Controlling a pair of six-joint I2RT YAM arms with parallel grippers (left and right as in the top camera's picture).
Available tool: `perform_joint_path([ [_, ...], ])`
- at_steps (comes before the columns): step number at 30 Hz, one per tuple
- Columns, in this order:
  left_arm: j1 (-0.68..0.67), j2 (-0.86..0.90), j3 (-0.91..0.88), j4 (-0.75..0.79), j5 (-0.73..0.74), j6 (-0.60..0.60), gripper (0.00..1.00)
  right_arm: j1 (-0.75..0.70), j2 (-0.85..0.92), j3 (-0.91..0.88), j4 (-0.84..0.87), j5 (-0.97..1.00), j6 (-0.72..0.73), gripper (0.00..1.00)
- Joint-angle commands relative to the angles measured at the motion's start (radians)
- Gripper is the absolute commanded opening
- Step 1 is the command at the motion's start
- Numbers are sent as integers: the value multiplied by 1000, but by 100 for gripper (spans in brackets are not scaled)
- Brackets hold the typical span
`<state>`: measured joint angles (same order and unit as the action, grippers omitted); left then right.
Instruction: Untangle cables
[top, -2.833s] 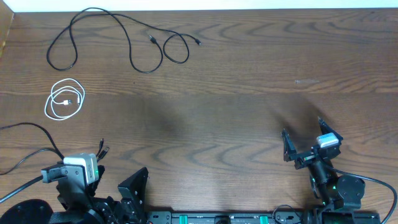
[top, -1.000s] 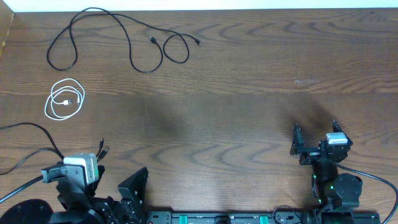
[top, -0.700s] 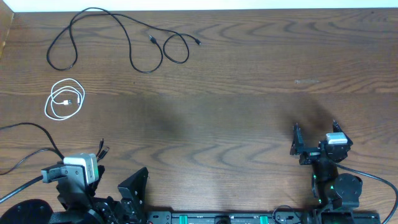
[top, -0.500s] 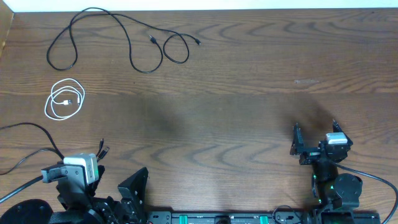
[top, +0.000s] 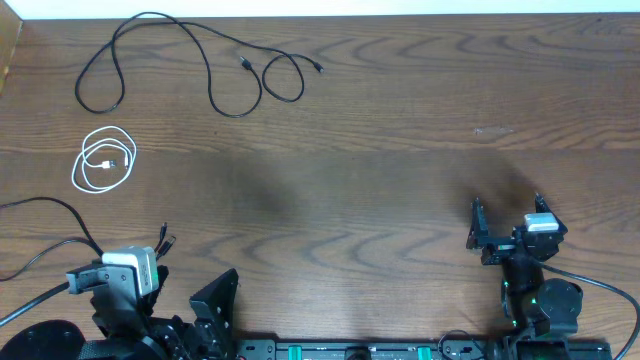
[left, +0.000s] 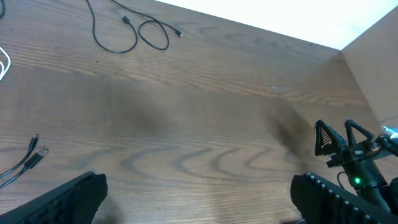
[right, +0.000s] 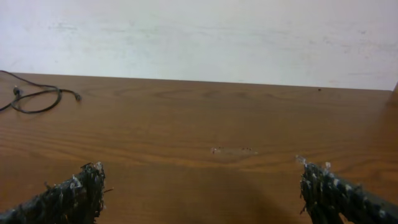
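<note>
The white cable (top: 104, 163) is seen coiled alone ahead of the left gripper (left: 196, 183), the black cable (top: 200, 60) sprawled farther beyond, both well left of the right gripper (top: 507, 222), each pincer released, grasping nothing.

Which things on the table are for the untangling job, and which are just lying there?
For the job:
- thin black cable, spread out in loops
- white cable, coiled by itself

Just lying about:
- thick black cord at the table's left edge
- pale scuff on the table
</note>
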<state>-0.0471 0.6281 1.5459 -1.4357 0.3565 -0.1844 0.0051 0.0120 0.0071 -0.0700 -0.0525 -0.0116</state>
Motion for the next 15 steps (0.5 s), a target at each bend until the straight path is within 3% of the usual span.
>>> perform_joint_path([
  [1, -3, 0, 0, -9, -9, 8, 99, 10, -7, -1, -4, 0, -12, 99],
  [11, -3, -11, -63, -16, -21, 13, 99, 10, -7, -1, -4, 0, -12, 99],
  [15, -3, -39, -130, 34, -43, 80, 99, 10, -7, -1, -4, 0, -12, 99],
])
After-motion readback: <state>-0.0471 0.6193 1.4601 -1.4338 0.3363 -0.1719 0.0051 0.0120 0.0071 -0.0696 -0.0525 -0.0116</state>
